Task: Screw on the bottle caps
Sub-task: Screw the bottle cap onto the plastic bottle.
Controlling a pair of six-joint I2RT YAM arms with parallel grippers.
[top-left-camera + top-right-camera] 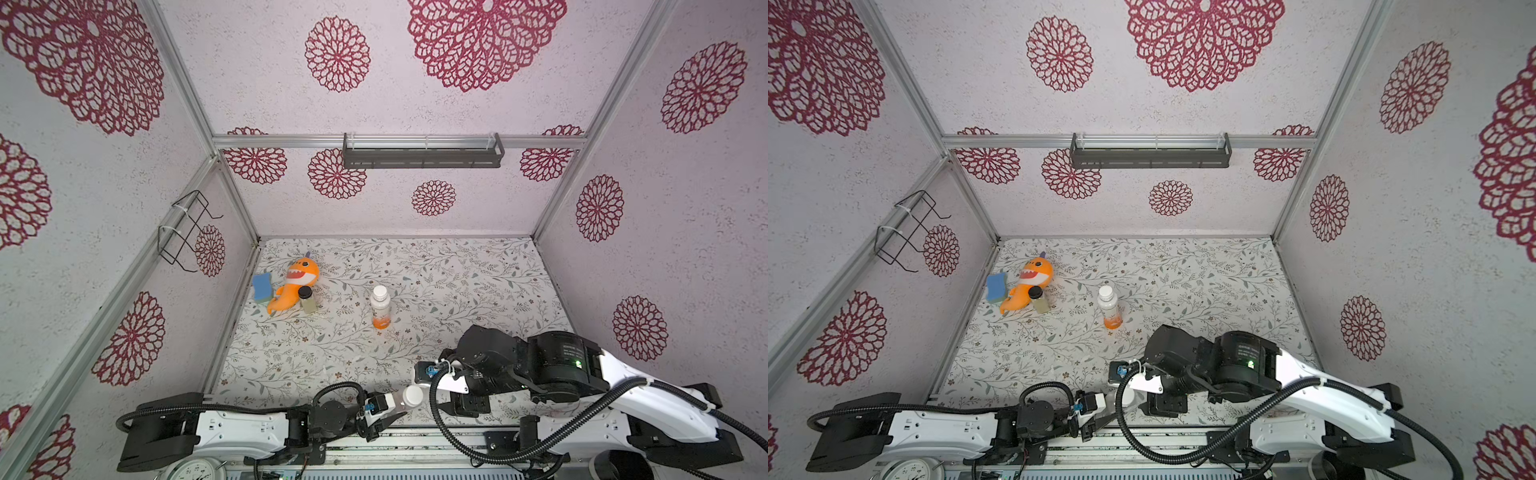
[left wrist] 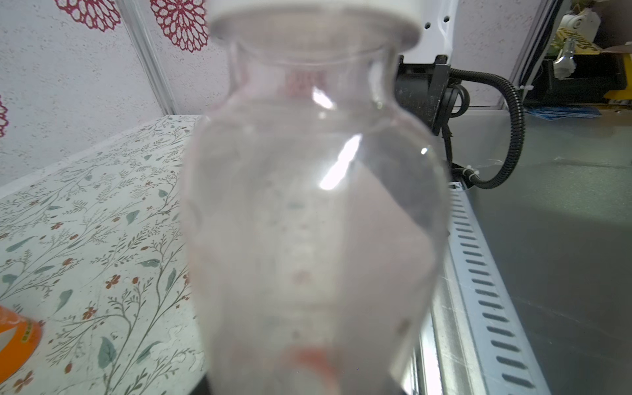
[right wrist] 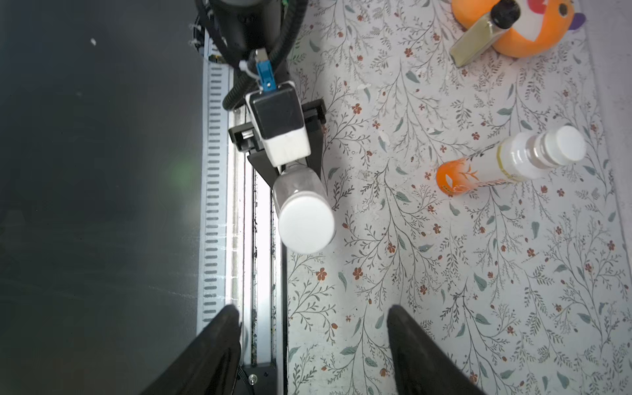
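**Inspector A:** What did we record for the left gripper (image 3: 293,164)?

**Inspector B:** We found it clamped on the body of a clear bottle (image 3: 297,186), which it held upright at the near edge of the table (image 1: 457,291). A white cap (image 3: 306,224) sat on that bottle's neck. We could not tell how far it was threaded on.

**Inspector A:** And the right gripper (image 3: 313,316)?

**Inspector B:** Its jaws stood wide apart and held nothing. We noted it poised above the left gripper's bottle. Its fingers (image 3: 219,338) were clear of the cap and not touching it.

**Inspector A:** Where was the other task item?

**Inspector B:** The orange-based bottle (image 1: 380,311) stood upright, well apart from both grippers and farther out on the table beyond them. A second white cap (image 1: 379,291) sat on its neck.

**Inspector A:** Did we log anything else?

**Inspector B:** Three items lay beyond the left gripper, toward the far corner, well apart from both grippers. They were an orange plush shark (image 1: 297,278), a blue sponge (image 1: 262,286) just beside it, and a small black-lidded jar (image 1: 307,300) against the plush.
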